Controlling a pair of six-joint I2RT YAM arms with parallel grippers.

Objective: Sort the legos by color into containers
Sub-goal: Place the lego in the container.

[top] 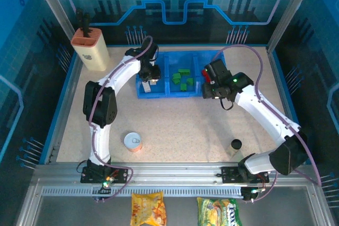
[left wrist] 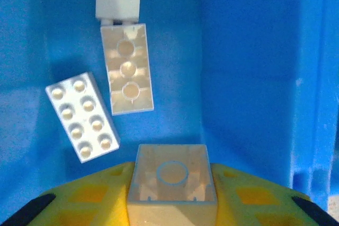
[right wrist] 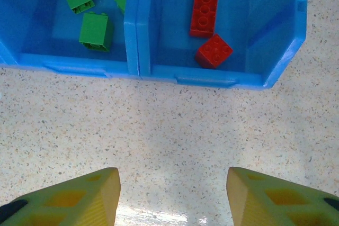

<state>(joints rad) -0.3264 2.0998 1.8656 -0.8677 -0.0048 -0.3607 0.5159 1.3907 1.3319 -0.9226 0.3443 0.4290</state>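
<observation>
Here, the left end effector (left wrist: 170,198) is clamped on a cream brick (left wrist: 172,175), its hollow underside showing, over the left compartment of the blue tray (top: 169,95). Three white bricks (left wrist: 82,116) lie on that compartment's floor, two of them end to end. The right end effector (right wrist: 172,183) hangs with its fingers well apart above the bare speckled table (right wrist: 169,130), just in front of the tray. Green bricks (right wrist: 95,30) lie in the middle compartment and red bricks (right wrist: 204,10) in the right one. A cream holder with an orange top (top: 90,48) stands back left. A silver can (top: 133,142) and a small black cap (top: 235,144) stand well apart from the tray, nearer the arm bases. Two snack packets (top: 148,208) lie below the rail, their print too small to read.
</observation>
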